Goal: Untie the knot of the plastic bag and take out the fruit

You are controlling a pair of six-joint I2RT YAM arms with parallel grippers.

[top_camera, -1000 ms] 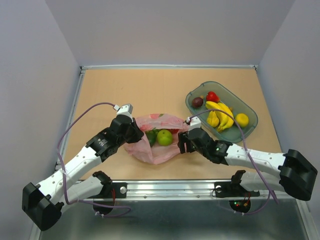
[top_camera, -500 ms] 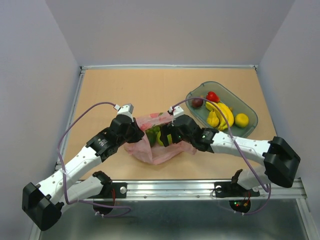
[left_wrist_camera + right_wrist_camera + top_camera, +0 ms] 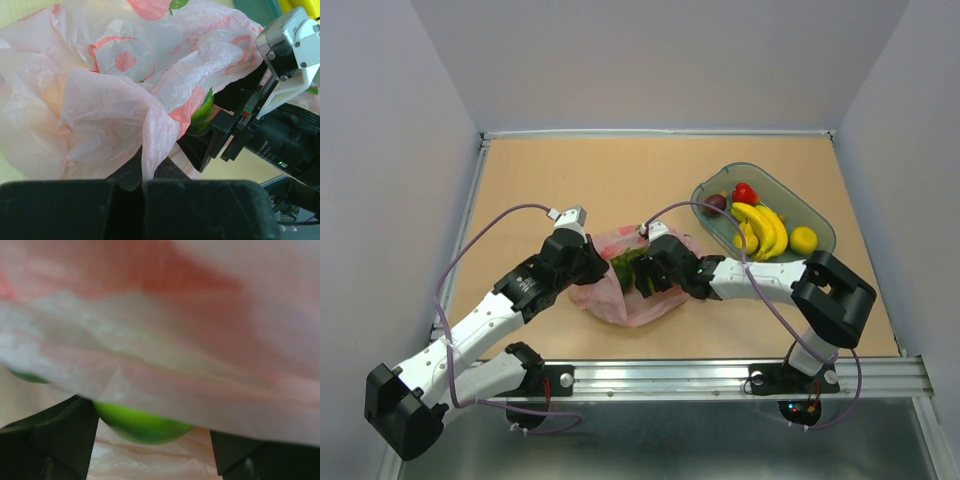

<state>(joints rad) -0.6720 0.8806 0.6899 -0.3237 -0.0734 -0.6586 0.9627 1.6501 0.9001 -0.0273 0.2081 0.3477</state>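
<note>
Fruit (image 3: 202,112): a green apple (image 3: 142,422) is seen inside the plastic bag (image 3: 625,305), lying straight ahead between the spread jaws of the right gripper (image 3: 642,280), the bag's left edge being pinched by the left gripper (image 3: 597,267).

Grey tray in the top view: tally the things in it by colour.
Yellow: 3, the banana bunch, the yellow pear and the yellow round fruit
Red: 1, the red fruit
Dark purple: 1, the dark purple fruit
Total in the tray: 5
</note>
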